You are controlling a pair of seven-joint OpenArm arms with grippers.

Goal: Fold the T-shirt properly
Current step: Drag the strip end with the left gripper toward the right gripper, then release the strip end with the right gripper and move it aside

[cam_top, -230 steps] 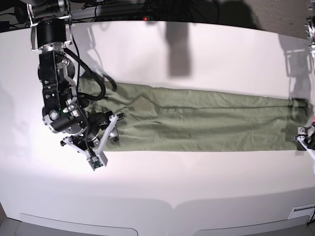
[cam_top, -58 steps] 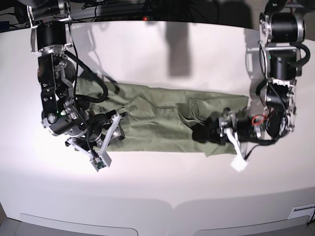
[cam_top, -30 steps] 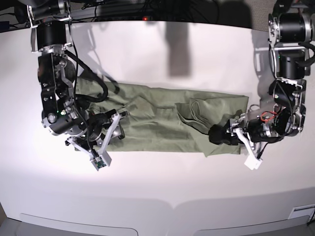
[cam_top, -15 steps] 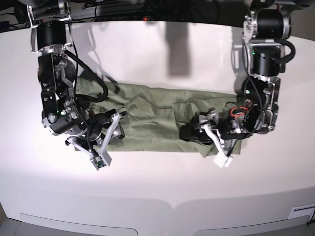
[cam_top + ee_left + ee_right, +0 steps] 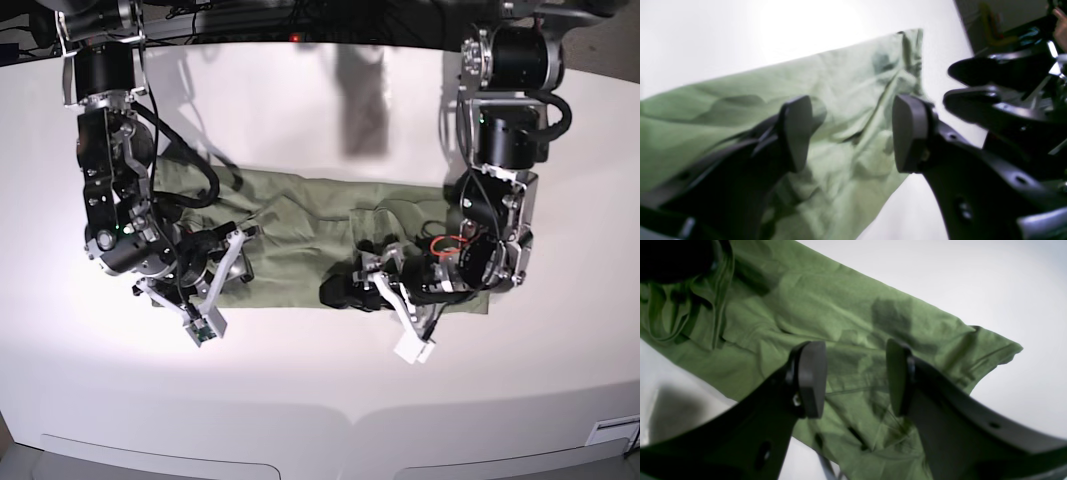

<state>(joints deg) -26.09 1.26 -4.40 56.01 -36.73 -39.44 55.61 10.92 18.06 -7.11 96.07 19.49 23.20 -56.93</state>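
Green cloth, the T-shirt (image 5: 300, 235), lies across the white table (image 5: 320, 400) in the base view. From the left wrist, the left gripper (image 5: 853, 133) hangs open above wrinkled fabric. From the right wrist, the right gripper (image 5: 855, 376) gapes empty over the shirt too.

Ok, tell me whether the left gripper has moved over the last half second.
Yes. In the base view the left gripper has slid further toward the right gripper, along the T-shirt.
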